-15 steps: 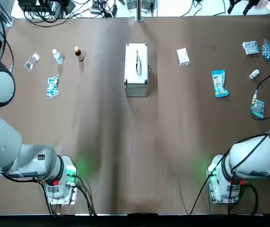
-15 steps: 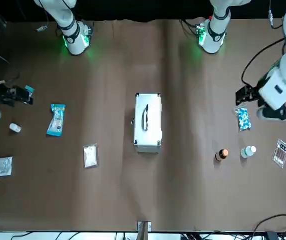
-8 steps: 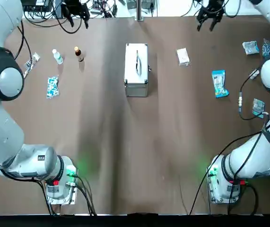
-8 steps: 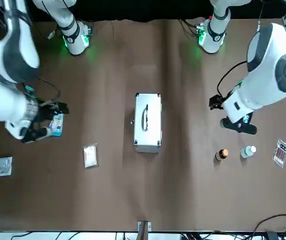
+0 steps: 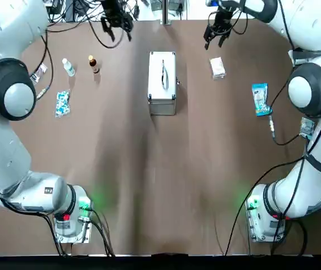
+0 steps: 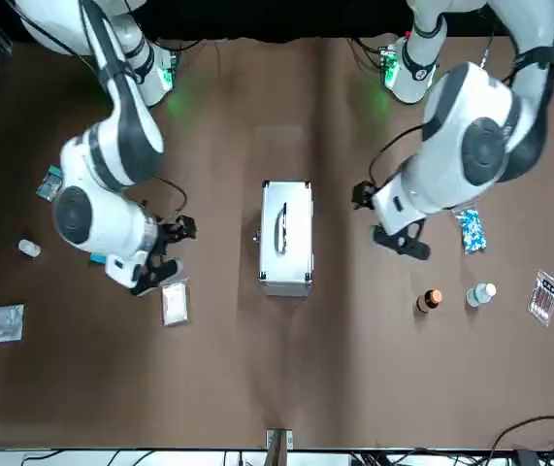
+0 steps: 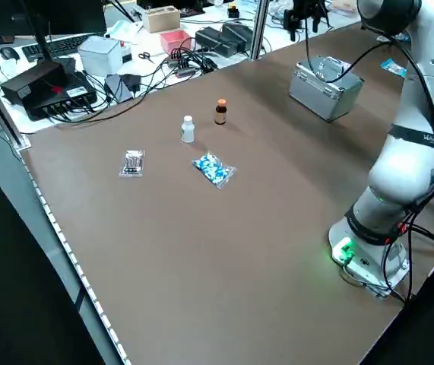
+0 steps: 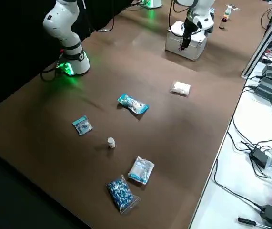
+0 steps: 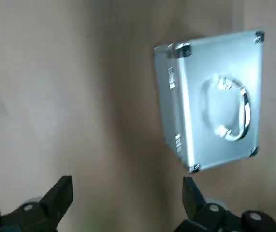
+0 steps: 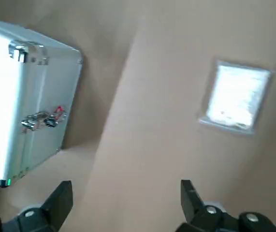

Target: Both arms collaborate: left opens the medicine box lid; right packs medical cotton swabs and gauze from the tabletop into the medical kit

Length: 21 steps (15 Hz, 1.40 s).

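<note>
The silver case (image 5: pixel 162 82) lies shut mid-table, its lid (image 9: pixel 222 99) flat with a slim handle on top. The white gauze packet (image 5: pixel 217 67) lies just beside it, the blue swab packet (image 5: pixel 260 99) farther right. Left claw (image 5: pixel 117 23) and right claw (image 5: pixel 215 32) hover spread, empty.
</note>
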Motion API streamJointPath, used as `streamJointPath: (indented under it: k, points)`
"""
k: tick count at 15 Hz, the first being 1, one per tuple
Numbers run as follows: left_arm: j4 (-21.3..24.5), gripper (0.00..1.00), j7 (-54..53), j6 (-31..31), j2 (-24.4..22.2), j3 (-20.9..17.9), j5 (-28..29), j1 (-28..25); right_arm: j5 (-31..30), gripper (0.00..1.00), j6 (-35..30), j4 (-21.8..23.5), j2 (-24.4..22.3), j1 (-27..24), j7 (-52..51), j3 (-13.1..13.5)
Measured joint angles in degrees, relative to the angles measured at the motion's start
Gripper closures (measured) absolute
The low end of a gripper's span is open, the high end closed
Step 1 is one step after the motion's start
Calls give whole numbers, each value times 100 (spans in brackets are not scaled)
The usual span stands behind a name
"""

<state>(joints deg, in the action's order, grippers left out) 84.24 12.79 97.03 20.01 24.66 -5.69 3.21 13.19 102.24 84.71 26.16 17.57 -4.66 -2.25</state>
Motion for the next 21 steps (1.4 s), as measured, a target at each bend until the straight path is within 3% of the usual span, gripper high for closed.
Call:
streamJointPath:
  k: [2, 3, 9, 13, 17, 18, 20, 21]
  points:
    - [145, 0, 643, 503, 93, 7, -1, 342, 166, 1, 89, -7, 76, 43, -410, 4]
    - [243, 0, 1338, 996, 248, 9, 0, 723, 458, 1, 113, -21, 78, 21, -1288, 32]
    - [293, 0, 3149, 1746, 753, 2, 877, 1586, 984, 1, 239, -15, 298, 101, -3638, 36]
    - [292, 0, 3550, 2216, 1085, -8, 1007, 1828, 1289, 1, 981, -15, 578, 393, -5140, 19]
    - [288, 4, 3788, 2360, 1283, -10, 1258, 1872, 2062, 1, 1508, -6, 942, 572, -7386, 17]
    - [288, 11, 3823, 2365, 1298, -10, 1285, 1881, 2151, 1, 1624, -6, 1014, 616, -7680, 18]
    - [284, 12, 3887, 2368, 1308, -10, 1293, 1901, 2203, 1, 1671, 8, 1099, 703, -7902, 17]
    - [279, 20, 3949, 2369, 1308, -10, 1298, 1908, 2272, 1, 1684, 32, 1125, 743, -7939, 17]
